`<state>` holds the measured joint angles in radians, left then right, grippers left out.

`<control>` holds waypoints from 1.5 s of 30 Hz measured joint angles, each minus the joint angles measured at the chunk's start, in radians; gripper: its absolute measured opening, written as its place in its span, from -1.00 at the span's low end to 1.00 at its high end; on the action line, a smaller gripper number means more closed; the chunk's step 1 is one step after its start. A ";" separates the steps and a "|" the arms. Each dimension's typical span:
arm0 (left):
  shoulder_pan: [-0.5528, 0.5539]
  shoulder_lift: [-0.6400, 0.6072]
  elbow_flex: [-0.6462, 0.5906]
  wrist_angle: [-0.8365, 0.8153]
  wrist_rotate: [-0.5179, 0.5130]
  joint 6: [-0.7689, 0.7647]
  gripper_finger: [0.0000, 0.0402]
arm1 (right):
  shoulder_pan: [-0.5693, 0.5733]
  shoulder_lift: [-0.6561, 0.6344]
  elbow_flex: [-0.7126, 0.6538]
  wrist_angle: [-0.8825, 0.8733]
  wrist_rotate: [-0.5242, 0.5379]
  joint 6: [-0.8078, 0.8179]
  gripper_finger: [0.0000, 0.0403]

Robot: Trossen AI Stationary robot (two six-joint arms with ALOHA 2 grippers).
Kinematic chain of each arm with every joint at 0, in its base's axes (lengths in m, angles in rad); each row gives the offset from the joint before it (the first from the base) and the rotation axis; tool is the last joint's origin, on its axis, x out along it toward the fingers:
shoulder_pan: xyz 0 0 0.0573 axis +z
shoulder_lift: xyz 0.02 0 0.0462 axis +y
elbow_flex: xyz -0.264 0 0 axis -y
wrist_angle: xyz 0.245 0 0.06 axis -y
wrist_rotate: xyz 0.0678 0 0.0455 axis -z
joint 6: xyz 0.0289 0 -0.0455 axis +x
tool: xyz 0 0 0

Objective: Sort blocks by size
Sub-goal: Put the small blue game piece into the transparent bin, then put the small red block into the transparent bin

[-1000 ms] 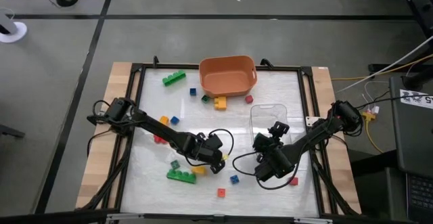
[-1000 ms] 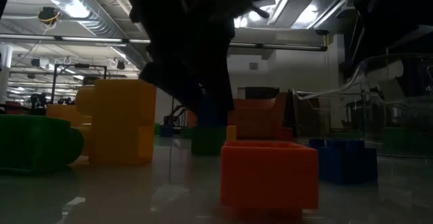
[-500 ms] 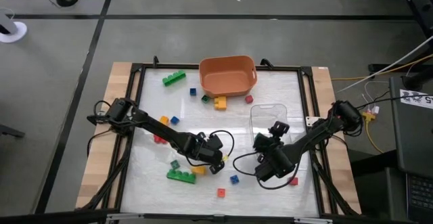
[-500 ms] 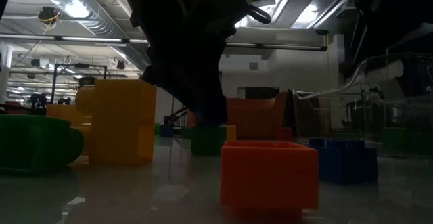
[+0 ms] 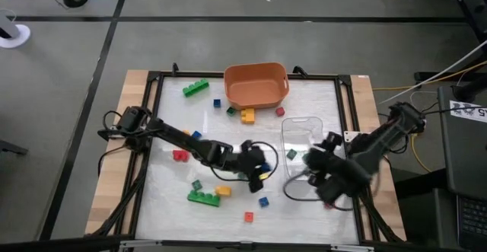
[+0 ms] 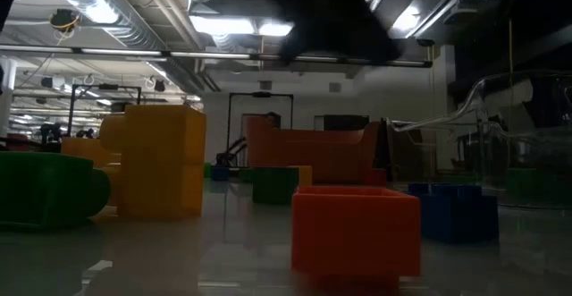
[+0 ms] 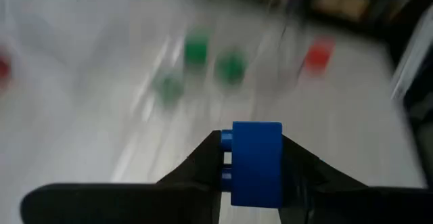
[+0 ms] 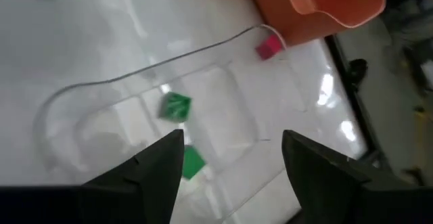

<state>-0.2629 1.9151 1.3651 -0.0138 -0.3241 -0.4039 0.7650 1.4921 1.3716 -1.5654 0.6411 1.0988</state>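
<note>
a small blue block (image 7: 256, 162) sits pinched in the left gripper (image 7: 254, 173) jaws near the clear tray (image 5: 303, 141). best carry it level over the rim before letting go. the right gripper (image 8: 233, 158), jaws open and empty, hangs over the tray's right side.

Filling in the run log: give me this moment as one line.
left claw: shut on blue block, lifted | right claw: open, empty, over tray | tray: two green blocks

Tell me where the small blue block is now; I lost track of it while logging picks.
The blue block is clamped in the left gripper, raised over the table's middle in the high view, just left of the clear tray.
</note>
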 joint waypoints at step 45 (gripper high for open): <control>0.182 0.248 0.083 0.598 0.217 0.300 -0.02 | 0.420 0.387 -0.033 0.257 -0.423 0.491 0.23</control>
<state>-0.0811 2.1635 1.4479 0.5842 -0.1069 -0.1040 1.1847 1.8790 1.3387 -1.3079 0.2186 1.5902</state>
